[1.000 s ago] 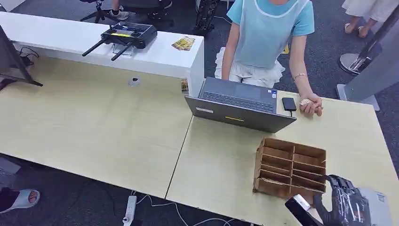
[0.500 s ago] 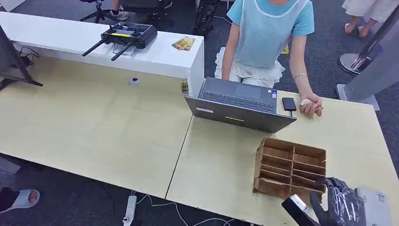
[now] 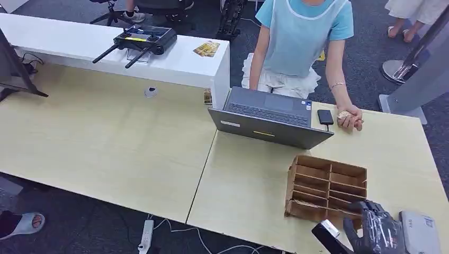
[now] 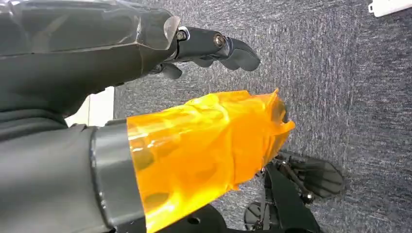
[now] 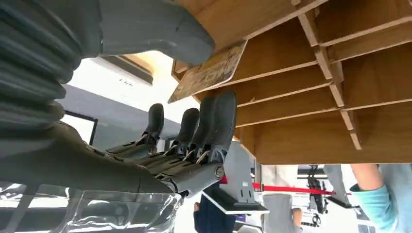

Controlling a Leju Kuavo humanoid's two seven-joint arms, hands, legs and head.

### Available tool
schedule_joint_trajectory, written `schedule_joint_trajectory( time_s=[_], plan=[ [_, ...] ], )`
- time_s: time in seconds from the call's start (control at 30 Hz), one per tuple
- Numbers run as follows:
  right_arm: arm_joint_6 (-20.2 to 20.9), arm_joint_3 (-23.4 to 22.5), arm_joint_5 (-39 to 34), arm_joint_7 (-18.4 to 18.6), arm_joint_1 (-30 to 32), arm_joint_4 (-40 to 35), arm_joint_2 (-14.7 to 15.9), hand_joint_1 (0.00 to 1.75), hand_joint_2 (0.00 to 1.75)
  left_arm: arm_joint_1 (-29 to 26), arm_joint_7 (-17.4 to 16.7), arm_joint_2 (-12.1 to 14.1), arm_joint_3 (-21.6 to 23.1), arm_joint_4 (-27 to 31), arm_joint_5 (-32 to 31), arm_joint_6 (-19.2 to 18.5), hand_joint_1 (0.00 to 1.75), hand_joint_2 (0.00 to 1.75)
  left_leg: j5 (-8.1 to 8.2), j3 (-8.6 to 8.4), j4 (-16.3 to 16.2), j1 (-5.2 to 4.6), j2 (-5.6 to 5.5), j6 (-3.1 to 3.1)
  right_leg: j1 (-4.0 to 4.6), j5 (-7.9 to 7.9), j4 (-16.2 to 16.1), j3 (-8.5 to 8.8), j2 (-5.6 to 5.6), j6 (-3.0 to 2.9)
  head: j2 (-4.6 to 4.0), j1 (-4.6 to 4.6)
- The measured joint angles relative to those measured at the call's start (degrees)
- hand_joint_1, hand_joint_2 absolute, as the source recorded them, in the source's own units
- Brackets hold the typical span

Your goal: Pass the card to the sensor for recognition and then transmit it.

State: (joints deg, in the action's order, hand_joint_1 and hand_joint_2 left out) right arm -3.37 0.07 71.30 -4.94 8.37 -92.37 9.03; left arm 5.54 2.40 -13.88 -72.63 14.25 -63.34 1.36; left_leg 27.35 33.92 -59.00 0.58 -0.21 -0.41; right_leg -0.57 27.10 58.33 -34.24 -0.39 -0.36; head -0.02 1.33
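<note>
Your right hand is at the wooden rack on the worktop, thumb and fingers closing on the card sticking out of a slot; no grip yet. Left hand hangs empty.

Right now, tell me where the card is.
The card is between the right hand's open thumb and fingers, not yet pinched, seen in the right wrist view, at the open front of the wooden rack near the table's front right corner.
</note>
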Motion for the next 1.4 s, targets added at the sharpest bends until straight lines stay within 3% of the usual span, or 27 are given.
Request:
schedule_joint_trajectory(
  time_s=[0.23,0.27,0.43,0.53,0.57,0.63,0.73,0.77,1.1,1.27,1.4],
  plan=[
    [-0.07,0.28,0.00,0.00,-0.01,0.28,0.00,1.01,1.75,0.00,0.00,-0.02,0.00,0.00,0.00,0.00,0.00,0.00,0.00,0.00,0.00,0.00,0.00,0.00,0.00,0.00,0.00,0.00,0.00,0.00,0.02,0.00],
    [-0.07,0.28,0.00,0.00,-0.01,0.28,0.00,0.94,1.75,0.00,0.00,0.00,0.00,0.00,0.00,0.00,0.00,0.00,0.00,0.00,0.00,0.00,0.00,0.00,0.00,0.00,0.00,0.00,0.00,0.00,0.02,0.00],
    [-0.07,0.44,-0.18,-0.02,-0.13,0.50,0.00,0.93,1.75,0.00,0.00,0.00,0.00,0.00,0.00,0.00,0.00,0.00,0.00,0.00,0.00,0.00,0.00,0.00,0.00,0.00,0.00,0.00,0.00,0.00,0.02,0.00],
    [-0.07,0.48,-0.39,-0.02,-0.32,0.98,0.00,1.08,1.75,0.00,0.00,0.00,0.00,0.00,0.00,0.00,0.00,0.00,0.00,0.00,0.00,0.00,0.00,0.00,0.00,0.00,0.00,0.00,0.00,0.00,0.00,0.00],
    [-0.07,0.48,-0.46,-0.02,-0.36,1.16,0.00,1.24,1.75,0.00,0.00,0.00,0.00,0.00,0.00,0.00,0.00,0.00,0.00,0.00,0.00,0.00,0.00,0.00,0.00,0.00,0.00,0.00,0.00,0.00,0.02,0.00],
    [-0.09,0.48,-0.52,-0.04,-0.41,1.42,0.00,1.34,1.75,0.00,0.00,0.00,0.00,0.00,-0.09,0.00,0.00,0.00,0.00,0.00,0.00,0.00,0.00,0.00,0.00,0.00,0.00,0.00,0.00,0.00,0.02,0.00],
    [-0.28,0.48,-0.59,-0.18,-0.78,1.84,-0.02,1.29,1.75,0.00,0.00,0.00,0.00,0.00,-0.26,0.00,0.00,0.00,0.00,0.00,0.00,0.00,0.00,0.00,0.00,0.00,0.00,0.00,0.00,0.00,0.00,0.00],
    [-0.46,0.48,-0.59,-0.28,-0.99,1.95,-0.04,1.36,1.75,0.00,0.00,0.00,0.00,0.00,-0.26,0.00,0.00,0.00,0.00,0.00,0.00,0.00,0.00,0.00,0.00,0.00,0.00,0.00,0.00,0.00,0.00,0.00],
    [-1.94,0.61,-0.33,-0.98,-2.44,2.47,-0.57,1.47,1.75,0.00,0.00,-0.02,0.00,0.00,-0.42,0.00,0.00,0.00,0.00,0.00,0.00,0.00,0.00,0.00,0.00,0.00,0.01,0.00,0.00,0.00,0.02,0.00],
    [-2.84,0.63,-0.04,-1.35,-2.92,2.43,-0.98,1.40,1.75,0.00,0.00,-0.02,0.00,0.00,-0.44,0.00,0.00,0.00,0.00,0.00,0.00,0.00,0.00,0.00,0.00,0.00,0.00,0.00,0.00,0.00,0.00,0.00],
    [-3.15,0.63,-1.84,-2.56,-3.08,2.23,-1.36,1.48,1.75,0.00,0.00,-0.02,0.00,0.00,-0.44,-0.04,0.00,0.00,0.00,0.00,0.00,0.00,0.00,0.00,0.00,0.00,0.01,0.00,0.00,0.00,0.02,0.00]
  ],
)
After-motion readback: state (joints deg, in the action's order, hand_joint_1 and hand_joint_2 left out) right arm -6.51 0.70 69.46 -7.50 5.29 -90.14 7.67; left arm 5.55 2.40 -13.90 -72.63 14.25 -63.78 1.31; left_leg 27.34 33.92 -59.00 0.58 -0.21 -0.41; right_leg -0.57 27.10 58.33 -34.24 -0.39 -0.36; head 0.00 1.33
